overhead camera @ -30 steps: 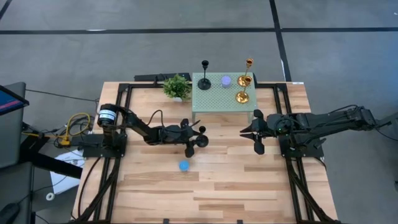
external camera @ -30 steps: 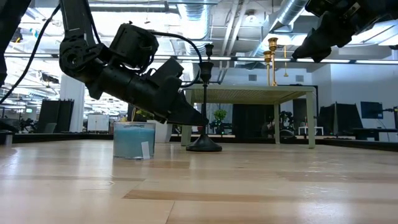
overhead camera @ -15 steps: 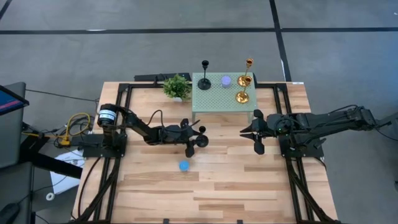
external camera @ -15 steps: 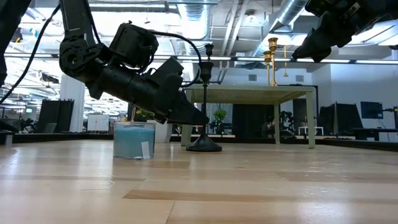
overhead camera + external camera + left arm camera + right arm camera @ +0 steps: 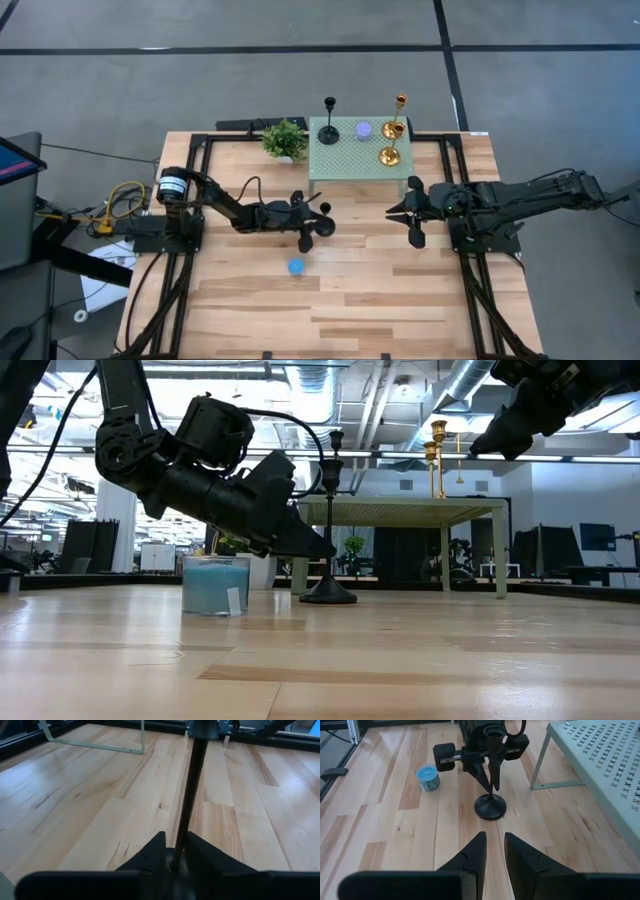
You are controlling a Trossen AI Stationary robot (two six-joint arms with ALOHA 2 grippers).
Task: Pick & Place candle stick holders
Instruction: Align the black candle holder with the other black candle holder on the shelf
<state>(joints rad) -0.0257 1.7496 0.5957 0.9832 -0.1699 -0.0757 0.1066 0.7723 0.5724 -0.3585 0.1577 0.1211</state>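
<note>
A black stemmed holder (image 5: 325, 226) stands upright by its round base (image 5: 490, 808) on the wooden table, in front of the small green table (image 5: 345, 160). My left gripper (image 5: 312, 222) is closing around its stem. On the green table stand another black holder (image 5: 329, 130), a purple one (image 5: 363, 130) and two gold ones (image 5: 390, 152), (image 5: 398, 112). A low blue holder (image 5: 296, 266) stands on the wood nearer the front. My right gripper (image 5: 412, 218) hangs empty to the right of the front black holder, its fingers a narrow gap apart. My left gripper is closing about the black holder's thin stem (image 5: 181, 837) low down, a little above the base, between its two fingers (image 5: 481, 770). The fingers come from the table's left, slanting down, and lie across the stem. The holder is upright with its base on the wood.
A small green plant (image 5: 285, 140) stands left of the green table. The green table's legs (image 5: 540, 762) stand close behind the front black holder. Black frame rails run along both sides of the wooden table. Bare wood lies toward the front edge.
</note>
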